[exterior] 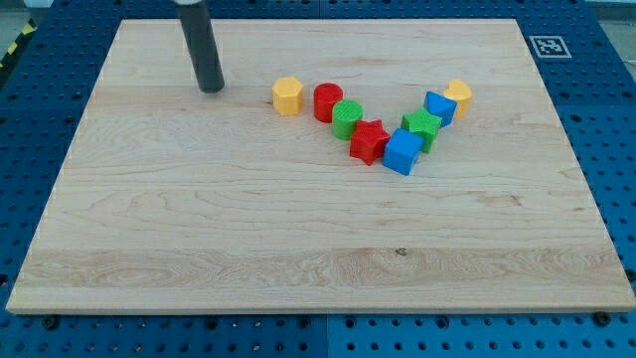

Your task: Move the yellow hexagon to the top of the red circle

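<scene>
My tip [211, 89]: it stands on the table [298, 259] toward the far left corner, well apart from every block, with bare wood between it and the nearest one.
Fingers: I have none on this rig, only a plain rod, so there is nothing to be apart, together or clamped.
Yellow hexagon [287, 95]: it sits in the upper middle of the table, just beside the red circle [328, 102] on that block's left; I cannot tell if the two touch.
Other blocks: a green one [348, 118], a red star [369, 140], a blue cube [402, 151], a green star [421, 126], another blue block [439, 106] and a second yellow block [458, 95] run on to the right in a V.
Step in hand: I judge the hexagon must go around to the far side of the red circle, toward the table's top edge.
How to do it well: I would bring my tip to the hexagon's near left side and push up and to the right in short strokes, keeping clear of the red circle so it does not shift into the green one.
Open room: the strip between the blocks and the top edge is bare, enough to park the hexagon without nearing the edge.
Risk: a push aimed too far right would drive the hexagon into the red circle.
</scene>
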Available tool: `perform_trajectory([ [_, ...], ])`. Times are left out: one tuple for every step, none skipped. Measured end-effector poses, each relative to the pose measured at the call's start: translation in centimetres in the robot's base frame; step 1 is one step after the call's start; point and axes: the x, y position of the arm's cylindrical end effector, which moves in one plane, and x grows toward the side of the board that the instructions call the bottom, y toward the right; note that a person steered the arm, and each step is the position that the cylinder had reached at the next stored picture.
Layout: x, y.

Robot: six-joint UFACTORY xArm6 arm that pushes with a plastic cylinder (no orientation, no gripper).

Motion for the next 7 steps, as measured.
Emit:
perform_trajectory([
  [1.2, 3.0],
  [-1.5, 7.3],
  [-5.3, 9.3],
  [-5.6, 8.0],
  [-1.9, 4.8],
  [3.0, 5.2],
  [3.2, 9.1],
])
